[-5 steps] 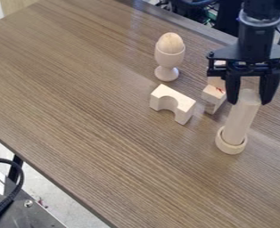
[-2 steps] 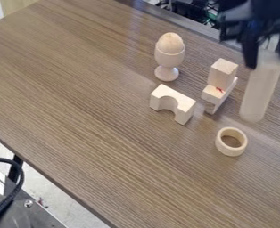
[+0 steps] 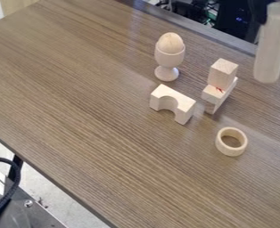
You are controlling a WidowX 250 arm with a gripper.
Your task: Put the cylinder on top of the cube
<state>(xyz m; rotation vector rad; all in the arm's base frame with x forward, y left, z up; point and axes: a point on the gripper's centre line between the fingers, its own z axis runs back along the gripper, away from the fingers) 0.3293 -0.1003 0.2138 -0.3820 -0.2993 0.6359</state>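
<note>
Cylinder [image 3: 272, 49] aloft, clear of cube [image 3: 223, 73] edges

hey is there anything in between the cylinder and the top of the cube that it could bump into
Nothing visible stands between the raised cylinder and the bare top of the cube. The wooden ring lies nearer the camera, apparently out of that path.

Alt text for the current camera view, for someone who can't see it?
A black gripper holds a pale cylinder above a brown table, upper right. Below left, a block sits on a lower block; nearby are an arch, a ring and an egg in a cup.
</note>
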